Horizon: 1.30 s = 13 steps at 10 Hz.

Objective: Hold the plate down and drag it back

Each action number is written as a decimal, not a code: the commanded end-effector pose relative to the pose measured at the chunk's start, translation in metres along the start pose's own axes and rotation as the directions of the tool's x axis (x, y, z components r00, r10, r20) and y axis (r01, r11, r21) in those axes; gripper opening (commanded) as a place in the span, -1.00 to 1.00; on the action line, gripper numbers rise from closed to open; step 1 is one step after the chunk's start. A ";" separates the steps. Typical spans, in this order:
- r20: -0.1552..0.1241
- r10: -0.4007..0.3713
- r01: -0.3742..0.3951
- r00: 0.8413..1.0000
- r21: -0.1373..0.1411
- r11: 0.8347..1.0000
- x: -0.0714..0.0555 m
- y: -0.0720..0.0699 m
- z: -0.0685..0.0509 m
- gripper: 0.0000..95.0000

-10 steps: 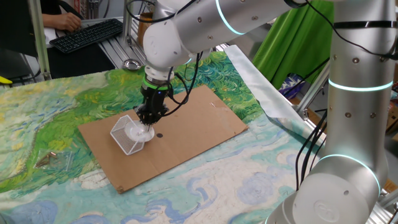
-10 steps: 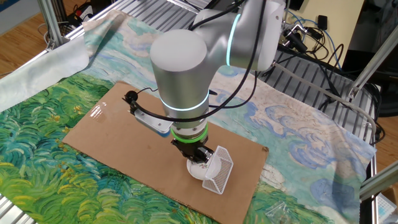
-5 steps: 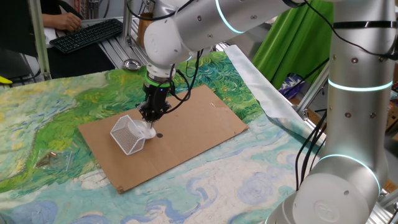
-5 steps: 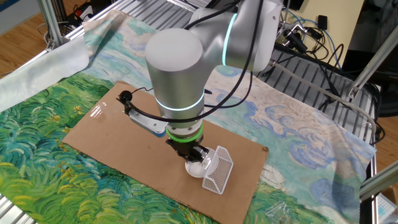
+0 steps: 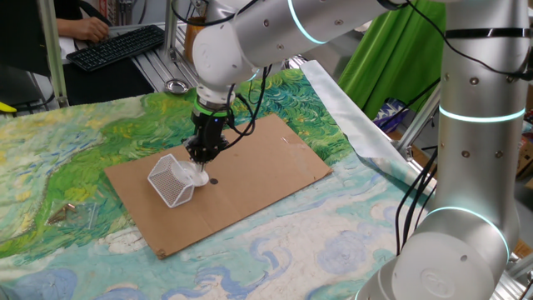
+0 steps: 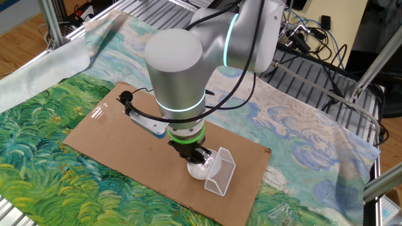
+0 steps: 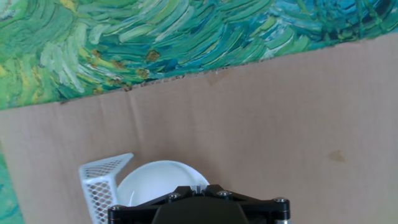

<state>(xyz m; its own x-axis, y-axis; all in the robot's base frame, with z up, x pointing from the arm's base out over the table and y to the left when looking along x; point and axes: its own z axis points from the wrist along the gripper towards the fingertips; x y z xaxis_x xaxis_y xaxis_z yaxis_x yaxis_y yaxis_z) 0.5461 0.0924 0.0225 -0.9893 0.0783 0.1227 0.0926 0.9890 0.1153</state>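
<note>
- Gripper (image 5: 202,165): pointing straight down at the centre-left of one fixed view, fingers pressed together with nothing between them. The tip appears to bear on the plate from above; the actual contact is hidden by the hand's own body in the hand view.
- Plate (image 7: 155,181): is tilted on the cardboard sheet (image 7: 261,118), leaning against the basket, at the lower left of the hand view, with its near part tucked under the gripper. It is round, so it has no long axis and no heading (only its open face, which looks upward).
- Wire-mesh basket (image 6: 220,171): tipped on its side, just beside the plate and apparently touching its rim on the side away from the arm, at the lower centre of the other fixed view.
- Risk, judged: closed fingers pressing on a smooth, shallow dish could skid across it if the downward push is too light, leaving the plate behind.
- Risk, judged: pressure near the rim could tilt the plate further or flip it.
- Risk, judged: the basket may catch the rim and be pulled along, or the loose cardboard may slide over the painted cloth (image 5: 75,158) (farther back) instead of the plate.
</note>
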 end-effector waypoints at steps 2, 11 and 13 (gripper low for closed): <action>-0.009 0.018 -0.018 1.000 -0.028 0.999 0.002 0.008 0.000 -1.00; 0.005 -0.003 0.003 1.000 0.055 0.998 0.003 0.014 0.008 -1.00; 0.007 -0.017 0.016 1.000 0.095 0.995 0.004 0.011 0.009 -1.00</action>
<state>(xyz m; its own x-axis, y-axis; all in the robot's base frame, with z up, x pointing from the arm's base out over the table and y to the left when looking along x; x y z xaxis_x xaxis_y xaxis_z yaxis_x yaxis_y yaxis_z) 0.5431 0.1058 0.0149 -0.9913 0.0648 0.1144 0.0686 0.9972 0.0302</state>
